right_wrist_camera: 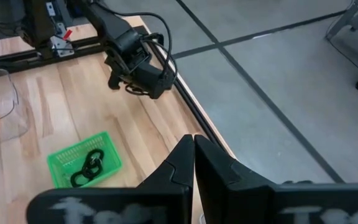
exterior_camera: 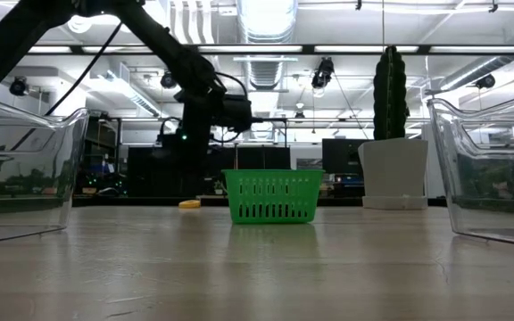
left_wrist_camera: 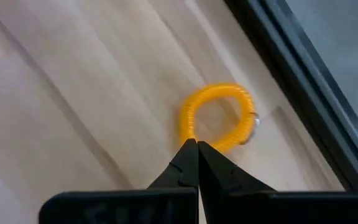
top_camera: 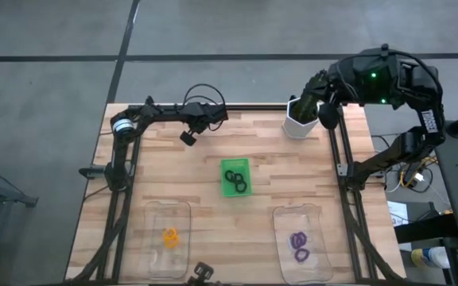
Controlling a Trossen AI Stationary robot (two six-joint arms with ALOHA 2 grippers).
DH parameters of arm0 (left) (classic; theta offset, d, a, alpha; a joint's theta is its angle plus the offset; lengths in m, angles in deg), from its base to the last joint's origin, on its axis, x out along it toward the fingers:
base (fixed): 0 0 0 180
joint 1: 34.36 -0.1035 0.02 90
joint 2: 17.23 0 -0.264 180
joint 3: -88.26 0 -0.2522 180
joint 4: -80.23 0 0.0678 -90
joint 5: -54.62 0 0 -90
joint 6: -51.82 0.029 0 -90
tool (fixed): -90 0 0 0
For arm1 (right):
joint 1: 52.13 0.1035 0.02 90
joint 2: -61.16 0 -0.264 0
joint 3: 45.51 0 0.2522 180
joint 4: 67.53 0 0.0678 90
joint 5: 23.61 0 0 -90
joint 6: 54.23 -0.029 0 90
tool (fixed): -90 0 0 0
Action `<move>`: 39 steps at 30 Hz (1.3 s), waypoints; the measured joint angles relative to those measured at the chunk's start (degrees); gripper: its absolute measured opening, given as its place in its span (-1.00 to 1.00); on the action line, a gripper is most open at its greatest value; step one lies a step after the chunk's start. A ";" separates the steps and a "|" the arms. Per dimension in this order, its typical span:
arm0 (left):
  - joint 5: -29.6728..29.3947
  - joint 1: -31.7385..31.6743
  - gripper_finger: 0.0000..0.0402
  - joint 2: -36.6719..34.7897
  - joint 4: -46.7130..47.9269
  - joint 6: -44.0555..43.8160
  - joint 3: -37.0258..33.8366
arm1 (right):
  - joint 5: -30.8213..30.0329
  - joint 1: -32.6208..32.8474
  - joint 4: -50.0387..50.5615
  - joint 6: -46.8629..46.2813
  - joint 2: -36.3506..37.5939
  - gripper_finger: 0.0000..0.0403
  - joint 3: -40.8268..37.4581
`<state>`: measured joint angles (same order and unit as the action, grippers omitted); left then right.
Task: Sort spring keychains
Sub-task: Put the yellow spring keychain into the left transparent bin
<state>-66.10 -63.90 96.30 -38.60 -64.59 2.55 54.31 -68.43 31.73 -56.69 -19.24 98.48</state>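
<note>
One orange spring keychain (left_wrist_camera: 219, 118) lies flat on the wood near the table's far edge; in the low view it shows as a small orange keychain (exterior_camera: 190, 204) on the tabletop. My left gripper (left_wrist_camera: 197, 144) is shut and hangs above it (top_camera: 188, 138), clear of the table. Black keychains (top_camera: 235, 180) lie in the green tray (top_camera: 226, 165). An orange keychain (top_camera: 169, 237) lies in the left clear container and purple ones (top_camera: 300, 245) in the right one. My right gripper (right_wrist_camera: 193, 140) is shut, raised by the white pot (top_camera: 297, 125) at the far right.
The clear containers (top_camera: 168, 208) (top_camera: 296, 211) stand at the near edge, left and right. The white pot with a cactus (exterior_camera: 391, 169) stands at the far right corner. Dark frame rails (top_camera: 342, 171) run along both table sides. Bare wood lies between tray and containers.
</note>
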 joint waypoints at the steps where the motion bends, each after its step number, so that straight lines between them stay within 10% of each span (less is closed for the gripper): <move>1: -0.03 -0.06 -1.00 0.00 -0.26 -0.70 -0.30 | 0.00 0.00 0.06 0.11 0.12 -0.96 -0.04; 24: 5.68 -3.58 -1.00 2.20 -5.34 5.69 -1.16 | -3.10 -0.04 -0.41 0.17 2.74 -0.96 -4.20; 39: 21.24 -1.04 -1.00 0.44 -4.03 21.88 -1.05 | -3.13 -0.01 -2.50 -1.35 3.95 -0.96 -4.18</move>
<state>-44.87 -64.94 96.74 -42.62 -42.71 1.50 51.19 -68.44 29.23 -58.04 -15.29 94.31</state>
